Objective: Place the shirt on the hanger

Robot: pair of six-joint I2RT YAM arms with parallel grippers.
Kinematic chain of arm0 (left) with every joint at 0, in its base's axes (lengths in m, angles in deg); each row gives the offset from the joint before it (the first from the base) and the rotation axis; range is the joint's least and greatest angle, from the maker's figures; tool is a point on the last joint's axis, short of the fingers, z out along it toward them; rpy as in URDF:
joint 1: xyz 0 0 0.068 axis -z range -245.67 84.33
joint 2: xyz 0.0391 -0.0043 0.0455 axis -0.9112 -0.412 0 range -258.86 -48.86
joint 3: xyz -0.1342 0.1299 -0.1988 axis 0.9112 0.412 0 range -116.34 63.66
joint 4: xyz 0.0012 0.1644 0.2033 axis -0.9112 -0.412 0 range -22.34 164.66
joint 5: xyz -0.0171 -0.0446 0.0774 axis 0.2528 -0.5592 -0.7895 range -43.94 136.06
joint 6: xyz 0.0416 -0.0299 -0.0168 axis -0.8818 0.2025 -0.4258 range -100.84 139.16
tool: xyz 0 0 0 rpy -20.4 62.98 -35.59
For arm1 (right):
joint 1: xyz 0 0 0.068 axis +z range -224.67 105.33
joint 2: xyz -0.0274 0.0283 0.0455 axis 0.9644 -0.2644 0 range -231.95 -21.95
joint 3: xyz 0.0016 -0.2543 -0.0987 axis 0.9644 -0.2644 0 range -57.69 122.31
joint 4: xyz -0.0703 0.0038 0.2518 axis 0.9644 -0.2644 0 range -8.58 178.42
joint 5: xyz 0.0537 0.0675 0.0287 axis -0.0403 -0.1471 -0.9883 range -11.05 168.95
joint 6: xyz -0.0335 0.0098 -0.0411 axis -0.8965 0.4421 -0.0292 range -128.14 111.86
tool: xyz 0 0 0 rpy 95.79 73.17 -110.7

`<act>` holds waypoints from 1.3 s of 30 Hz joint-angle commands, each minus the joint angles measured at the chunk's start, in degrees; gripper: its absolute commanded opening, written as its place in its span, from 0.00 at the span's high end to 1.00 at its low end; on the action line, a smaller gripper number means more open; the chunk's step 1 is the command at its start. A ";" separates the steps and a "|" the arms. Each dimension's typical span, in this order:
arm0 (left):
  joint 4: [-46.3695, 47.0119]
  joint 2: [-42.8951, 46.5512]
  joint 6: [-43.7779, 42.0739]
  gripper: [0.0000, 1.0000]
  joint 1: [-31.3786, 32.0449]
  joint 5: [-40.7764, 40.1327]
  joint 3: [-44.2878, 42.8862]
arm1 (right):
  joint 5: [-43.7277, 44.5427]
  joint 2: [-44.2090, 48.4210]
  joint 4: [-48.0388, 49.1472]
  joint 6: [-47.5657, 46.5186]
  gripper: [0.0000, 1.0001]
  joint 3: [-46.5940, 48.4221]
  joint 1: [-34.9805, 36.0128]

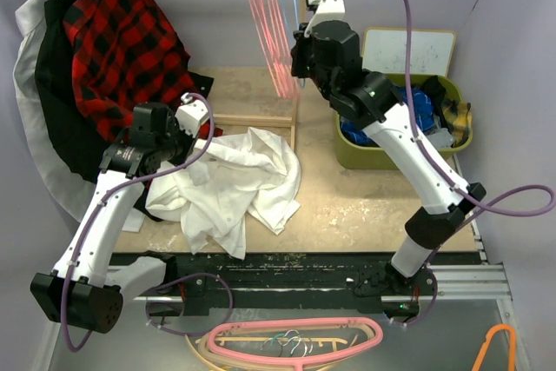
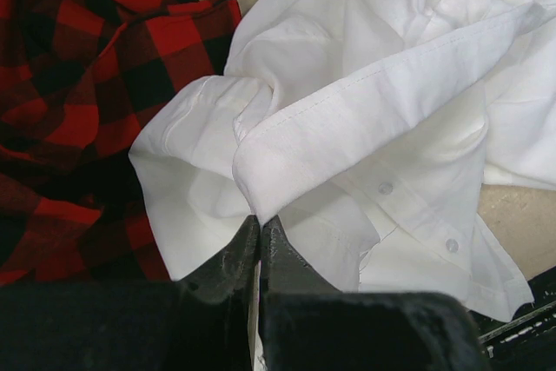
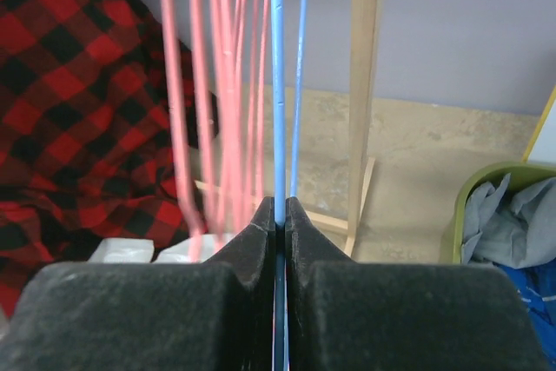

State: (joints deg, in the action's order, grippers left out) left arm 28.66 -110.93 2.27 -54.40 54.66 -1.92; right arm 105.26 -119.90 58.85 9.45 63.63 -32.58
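The white shirt (image 1: pixel 243 180) lies crumpled on the table in front of the left arm. It fills the left wrist view (image 2: pixel 365 102), collar and buttons showing. My left gripper (image 1: pixel 200 147) (image 2: pixel 260 220) is shut on a fold of the shirt's cloth at its left edge. The light-blue hanger (image 3: pixel 277 84) hangs as thin vertical wires among pink ones. My right gripper (image 1: pixel 300 62) (image 3: pixel 278 204) is shut on one blue wire, high at the rack. In the top view the blue hanger shows between the gripper and the pink hangers.
Pink hangers (image 1: pixel 269 23) (image 3: pixel 217 84) hang from the rail just left of the right gripper. A red-and-black plaid shirt (image 1: pixel 122 41) (image 2: pixel 69 84) hangs at the back left. A wooden rack post (image 3: pixel 365 84) stands on the right. A green bin (image 1: pixel 346 152) of clothes sits at the right.
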 commanded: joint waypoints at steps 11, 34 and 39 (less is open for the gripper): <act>-3.57 0.20 -2.07 1.00 -0.38 5.60 -1.68 | 8.49 6.22 -3.24 -5.00 1.00 2.00 7.89; -5.74 -7.60 -3.36 1.00 -0.21 7.12 -15.04 | -22.34 65.56 2.51 23.95 1.00 -65.61 16.45; -8.11 -10.30 -3.48 1.00 -0.19 8.19 -18.56 | -32.44 65.15 12.00 22.49 1.00 -71.17 16.45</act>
State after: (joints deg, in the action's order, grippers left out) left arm 20.55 -120.41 -1.38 -54.40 61.99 -16.11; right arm 84.21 -53.65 57.56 31.17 -4.52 -16.23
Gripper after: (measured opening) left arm 0.008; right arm 0.016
